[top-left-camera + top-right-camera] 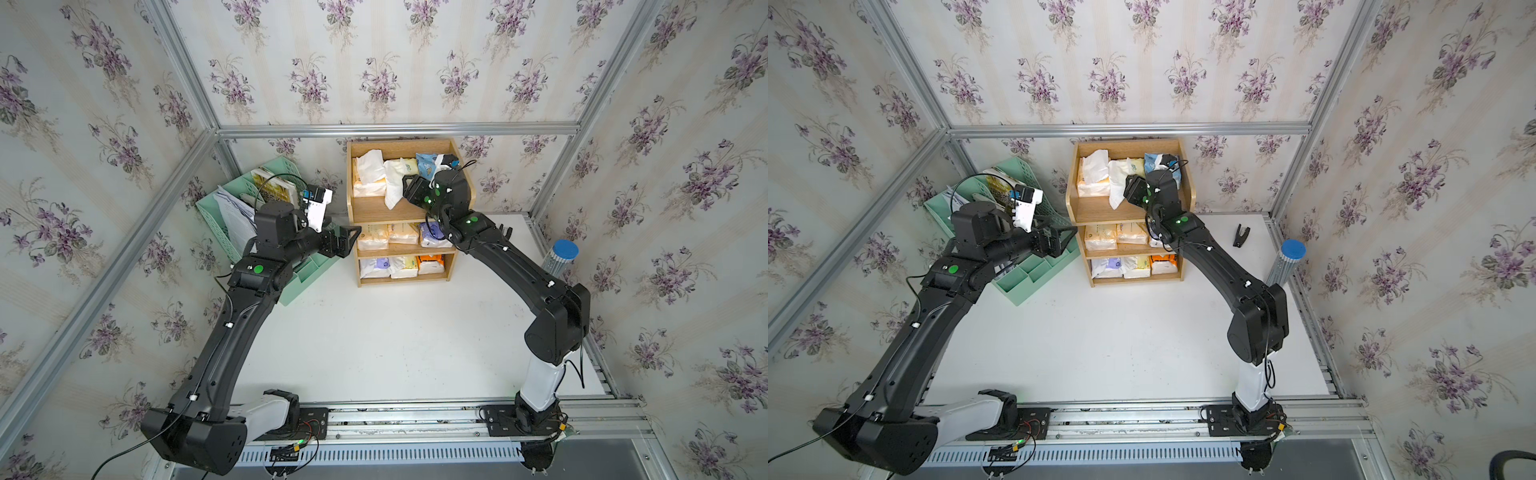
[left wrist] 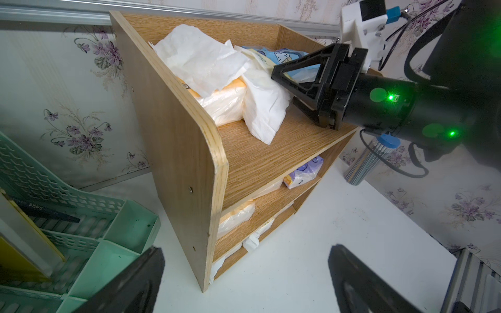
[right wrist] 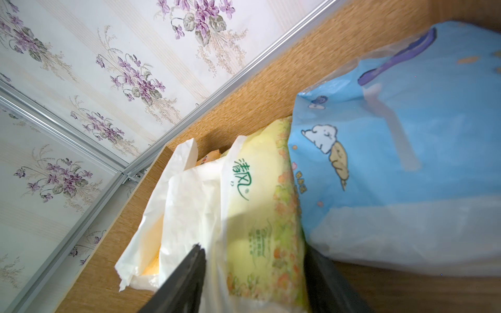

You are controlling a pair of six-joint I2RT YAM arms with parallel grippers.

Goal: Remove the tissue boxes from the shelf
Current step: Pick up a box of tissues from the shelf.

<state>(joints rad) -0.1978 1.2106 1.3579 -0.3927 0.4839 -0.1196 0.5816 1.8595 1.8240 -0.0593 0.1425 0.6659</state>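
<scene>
Nearest the robot, the counter (image 1: pixel 374 340) carries no packs, so I judge that nothing has been taken off. All nine tissue boxes (image 1: pixel 374 243) sit in the shelf (image 1: pixel 376 208) at twelve o'clock, by the back wall, three to a tier.

The left pincer (image 1: pixel 351 243) hangs at the shelf's nine o'clock, just beside its side panel at about top-tier height. Its jaws are wide and empty. The mint file rack (image 1: pixel 216 216) stands further out at ten o'clock.

On the top tier, the right pincer (image 3: pixel 252 246) reaches in with one finger on each side of the yellow pack (image 3: pixel 260 195), the middle one. The light blue pack (image 3: pixel 406 162) touches it at three o'clock and a pale orange pack (image 1: pixel 368 189) lies at nine. The jaws stand partly closed around the yellow pack, but I cannot tell whether they press it.

The step in hand looks like the first grasp. The next move calls for a firm squeeze on the soft wrap. Then the pack should lift and draw back toward six o'clock without dragging the blue neighbour or the loose white tissue (image 2: pixel 260 119) along.
</scene>
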